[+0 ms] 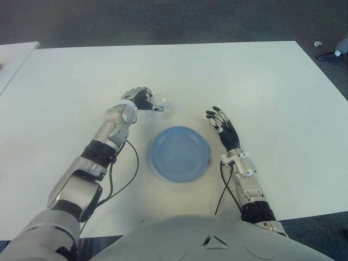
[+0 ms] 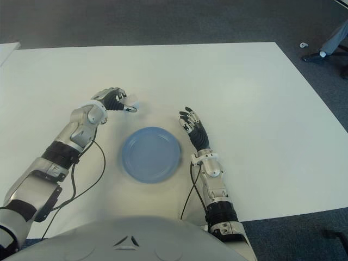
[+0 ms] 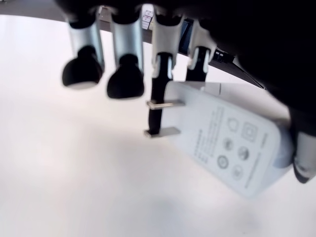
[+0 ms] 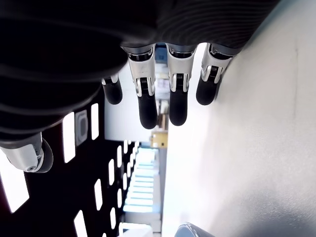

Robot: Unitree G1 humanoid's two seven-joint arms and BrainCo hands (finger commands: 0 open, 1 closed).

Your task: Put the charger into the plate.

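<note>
A white charger [image 1: 162, 101] with two metal prongs [image 3: 163, 118] is in my left hand [image 1: 144, 99], whose fingers curl over it while the thumb presses its far end. The hand and charger are just beyond the left rim of the round blue plate [image 1: 180, 154], which holds nothing and lies on the white table [image 1: 261, 81] in front of me. I cannot tell whether the charger touches the table. My right hand [image 1: 220, 122] shows to the right of the plate, fingers [image 4: 148, 106] stretched out and holding nothing.
A black cable [image 1: 128, 174] loops from my left forearm across the table near the plate's left side. A second white table [image 1: 13, 57] stands at the far left. Dark carpet lies beyond the table, with a person's foot [image 1: 331, 53] at the top right.
</note>
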